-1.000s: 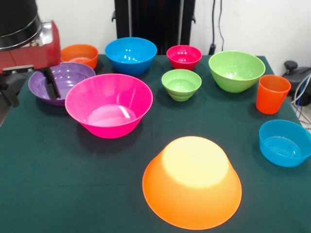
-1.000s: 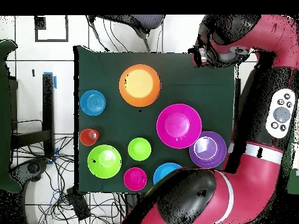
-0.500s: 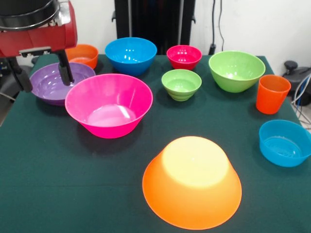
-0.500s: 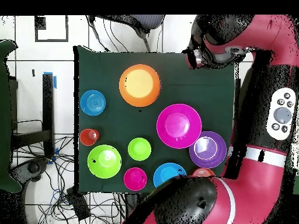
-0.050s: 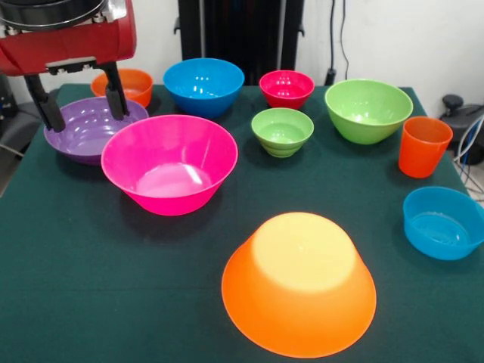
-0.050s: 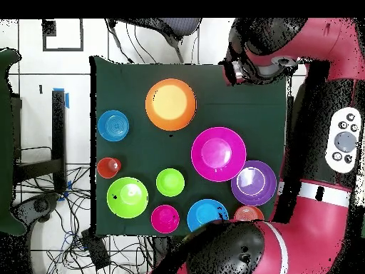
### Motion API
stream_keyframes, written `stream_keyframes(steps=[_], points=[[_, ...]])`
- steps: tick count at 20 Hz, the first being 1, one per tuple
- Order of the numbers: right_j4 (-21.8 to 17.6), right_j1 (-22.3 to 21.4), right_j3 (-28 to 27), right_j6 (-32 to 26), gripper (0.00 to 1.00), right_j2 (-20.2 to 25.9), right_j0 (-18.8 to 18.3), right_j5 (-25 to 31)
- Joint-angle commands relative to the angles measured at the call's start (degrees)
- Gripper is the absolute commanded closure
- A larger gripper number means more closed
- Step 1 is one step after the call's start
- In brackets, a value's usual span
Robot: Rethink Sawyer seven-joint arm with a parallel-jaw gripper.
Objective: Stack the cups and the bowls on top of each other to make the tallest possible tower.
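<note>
I am holding my gripper (image 5: 79, 110) high above the near left part of the table, well in front of the purple bowl (image 5: 87, 130), its two dark fingers (image 5: 115, 91) standing apart with nothing between them. The big orange bowl (image 5: 299, 283) is sitting rim downward on the green cloth (image 5: 91, 287), glossy, its flat bottom facing up and nothing resting on it. The orange-red tumbler (image 5: 424, 147) is standing upright on the opposite side of the table from my gripper, tapered, open mouth up, between the large green bowl (image 5: 368, 110) and the small blue bowl (image 5: 442, 222).

The large pink bowl (image 5: 169, 164) is sitting mouth up just beside the purple one, its rim overlapping the purple bowl's edge in the front view. Beyond them a small orange bowl (image 5: 127, 85), a mid blue bowl (image 5: 203, 85) and a small red bowl (image 5: 286, 88) are lining the far side, with a small green bowl (image 5: 282, 131) nearer the middle. All of these are standing apart from one another, mouths up.
</note>
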Motion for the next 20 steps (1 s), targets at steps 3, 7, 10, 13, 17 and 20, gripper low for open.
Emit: stream_keyframes(steps=[3,7,10,13,17,20], points=[[1.63,7.18,0.77,-7.08,0.0,5.53,2.39,-10.12],[-0.43,10.47,-6.01,-9.2,0.0,6.6,3.51,-5.42],[-0.29,9.92,-7.28,-8.93,0.0,6.5,4.01,-3.6],[-0.12,10.24,-8.15,-8.32,0.0,6.5,4.43,-3.66],[0.59,9.99,-6.76,-7.91,0.0,5.47,4.43,-5.95],[0.59,8.68,-5.09,-5.85,0.0,4.01,5.27,-6.93]])
